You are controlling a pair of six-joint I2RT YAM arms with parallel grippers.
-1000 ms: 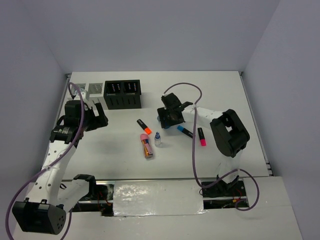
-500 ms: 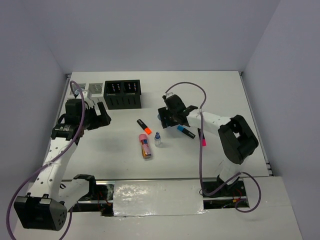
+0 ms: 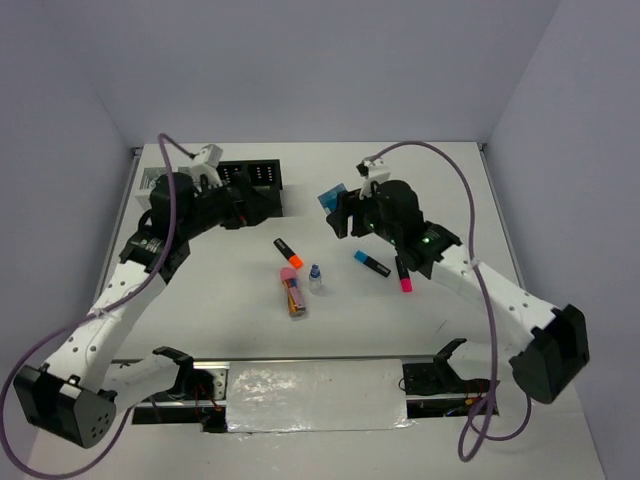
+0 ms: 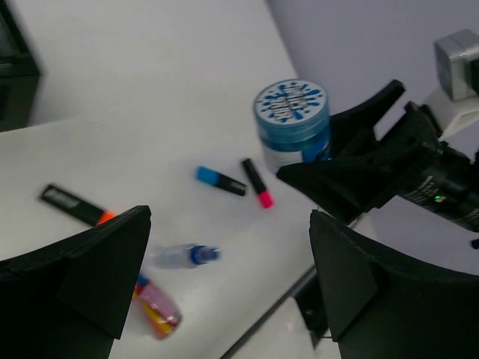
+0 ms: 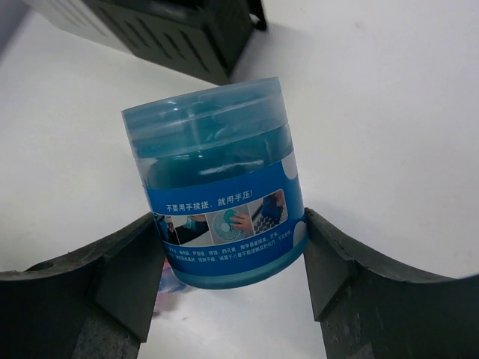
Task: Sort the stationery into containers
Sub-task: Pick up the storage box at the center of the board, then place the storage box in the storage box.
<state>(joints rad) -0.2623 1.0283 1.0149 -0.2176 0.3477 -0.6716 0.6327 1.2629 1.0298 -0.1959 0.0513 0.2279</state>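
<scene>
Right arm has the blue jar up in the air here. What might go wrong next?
1. The blue jar is round and glossy, and the right gripper pinches only its lower wall, with the jar tilted. It may slip or twist out of the jaws.
2. The left gripper, jaws open, hangs right by the black boxes. If the jar is carried there, the two grippers may collide.

The right pincer (image 3: pixel 337 207) with its blue jar (image 3: pixel 333 193) hangs over bare table (image 3: pixel 450 200), open room on its right; to its left the left pincer (image 3: pixel 248 205) crowds the black boxes (image 3: pixel 265 175), highlighters (image 3: pixel 371 263) scattered below
</scene>
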